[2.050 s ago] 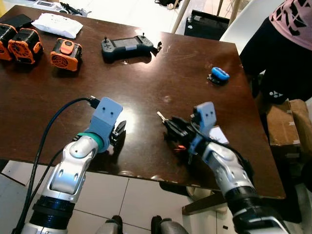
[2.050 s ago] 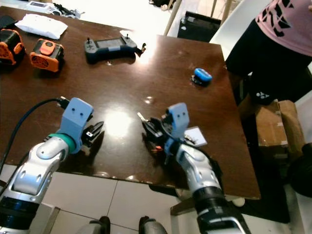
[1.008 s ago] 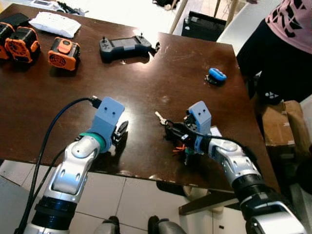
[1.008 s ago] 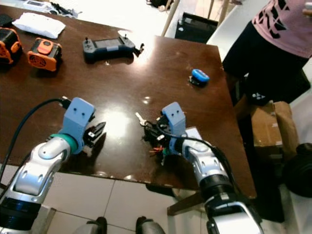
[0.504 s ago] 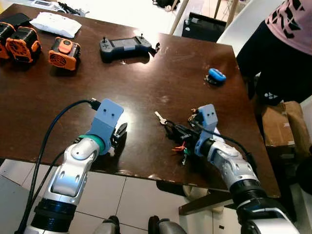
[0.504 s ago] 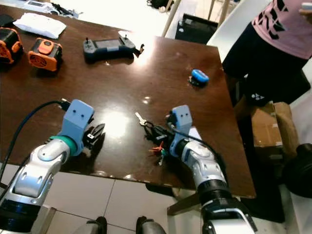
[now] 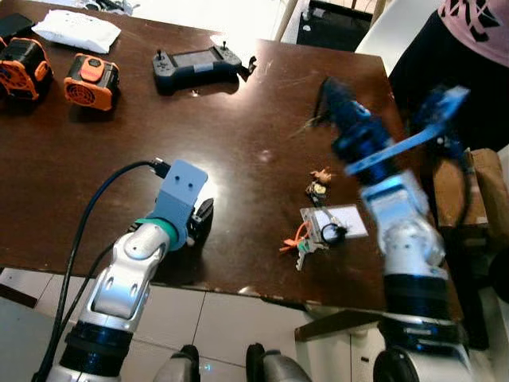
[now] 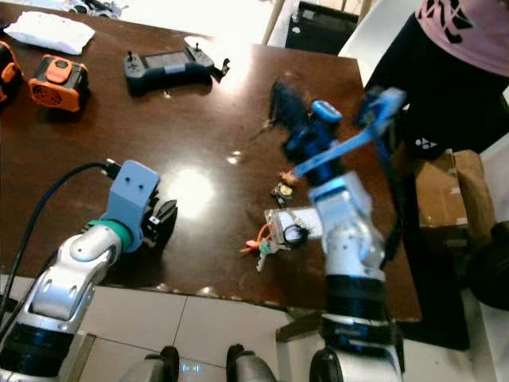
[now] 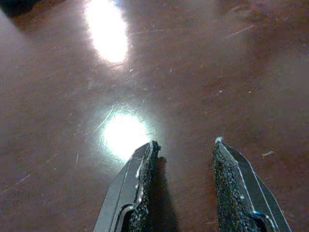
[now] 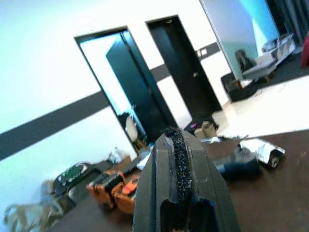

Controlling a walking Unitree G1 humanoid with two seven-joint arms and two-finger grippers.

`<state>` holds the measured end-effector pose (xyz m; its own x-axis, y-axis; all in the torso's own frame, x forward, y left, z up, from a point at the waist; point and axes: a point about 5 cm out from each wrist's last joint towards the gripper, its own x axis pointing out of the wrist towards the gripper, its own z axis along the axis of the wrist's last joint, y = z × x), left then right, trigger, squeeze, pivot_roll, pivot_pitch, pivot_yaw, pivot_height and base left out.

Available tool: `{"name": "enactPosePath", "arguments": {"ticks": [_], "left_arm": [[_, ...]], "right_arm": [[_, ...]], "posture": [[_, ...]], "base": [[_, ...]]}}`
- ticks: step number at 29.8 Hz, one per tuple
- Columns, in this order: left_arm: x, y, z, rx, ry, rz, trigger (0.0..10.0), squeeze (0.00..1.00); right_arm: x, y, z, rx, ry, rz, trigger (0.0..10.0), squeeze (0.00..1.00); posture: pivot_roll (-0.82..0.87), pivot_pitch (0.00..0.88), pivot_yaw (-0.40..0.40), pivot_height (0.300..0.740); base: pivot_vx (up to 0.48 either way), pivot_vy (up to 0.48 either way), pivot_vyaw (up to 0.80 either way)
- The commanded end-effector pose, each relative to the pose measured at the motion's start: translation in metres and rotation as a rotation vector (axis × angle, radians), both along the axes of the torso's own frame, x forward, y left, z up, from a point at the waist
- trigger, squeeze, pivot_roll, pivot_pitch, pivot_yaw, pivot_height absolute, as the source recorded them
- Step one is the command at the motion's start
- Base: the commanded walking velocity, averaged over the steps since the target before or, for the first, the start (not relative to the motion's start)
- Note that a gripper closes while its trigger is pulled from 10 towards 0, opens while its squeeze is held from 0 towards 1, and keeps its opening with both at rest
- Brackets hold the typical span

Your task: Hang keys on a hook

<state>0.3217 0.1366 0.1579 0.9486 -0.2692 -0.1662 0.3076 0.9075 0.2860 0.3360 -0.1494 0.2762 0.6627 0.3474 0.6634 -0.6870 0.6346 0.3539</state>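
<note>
The key bunch (image 7: 312,239), with an orange tag and a white card (image 7: 338,224), lies on the dark wooden table (image 7: 95,151) near its front right edge. A small charm (image 7: 318,187) lies just behind the bunch. My right gripper (image 7: 326,89) is raised high above the table, blurred, beyond the keys. In the right wrist view its fingers (image 10: 178,159) are pressed together. A key hangs from them on a black strap. My left gripper (image 7: 200,219) rests low over the table, left of the keys. Its fingers (image 9: 142,174) stand open over bare wood.
A black controller (image 7: 199,64), orange devices (image 7: 90,79) and a white bag (image 7: 75,30) lie at the table's far side. A person (image 7: 469,56) stands at the right by a cardboard box (image 7: 485,191). Tiled floor lies below the front edge.
My right arm has swung up with one key on a black strap; the other keys stay on the table. The camera has shifted a little. The left arm has hardly moved.
</note>
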Motion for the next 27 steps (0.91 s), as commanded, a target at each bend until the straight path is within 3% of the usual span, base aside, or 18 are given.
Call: {"name": "enactPosePath", "arguments": {"ticks": [1,7,11,14,16,18,27], "left_arm": [[-0.004,-0.002,-0.011,-0.002,0.033,0.000,10.0,0.00],[-0.002,-0.004,-0.012,-0.004,0.032,0.006,10.0,0.00],[-0.002,-0.003,-0.012,0.000,0.028,0.008,10.0,0.00],[-0.003,-0.002,-0.007,-0.007,-0.021,-0.004,10.0,0.00],[-0.007,0.001,0.006,-0.079,-0.122,0.007,10.0,0.00],[-0.008,0.003,0.010,-0.101,-0.153,0.019,10.0,0.00],[-0.019,0.016,0.015,-0.105,-0.290,0.126,10.0,0.00]], "right_arm": [[-0.007,-0.010,-0.002,0.044,0.004,-0.040,10.0,0.00],[-0.016,-0.014,-0.011,-0.056,0.030,-0.126,10.0,0.00],[-0.016,-0.010,-0.021,-0.075,0.071,-0.116,10.0,0.00],[-0.019,-0.001,-0.035,-0.142,0.126,-0.117,10.0,0.00],[-0.022,-0.001,-0.048,-0.220,0.149,-0.205,10.0,0.00],[-0.022,-0.001,-0.051,-0.241,0.151,-0.235,10.0,0.00],[-0.022,-0.002,-0.047,-0.230,0.113,-0.320,10.0,0.00]], "posture": [[-0.13,0.170,-0.059,0.740],[-0.14,0.166,-0.056,0.740],[-0.14,0.166,-0.055,0.740],[-0.14,0.161,-0.053,0.740],[-0.13,0.160,-0.053,0.740],[-0.13,0.160,-0.052,0.740],[-0.12,0.142,-0.049,0.740]], "base": [[0.000,0.000,0.00],[0.000,0.000,0.00],[0.000,0.000,0.00],[0.000,0.000,0.00],[0.000,0.000,0.00],[0.000,0.000,0.00],[-0.075,0.000,0.00]]}}
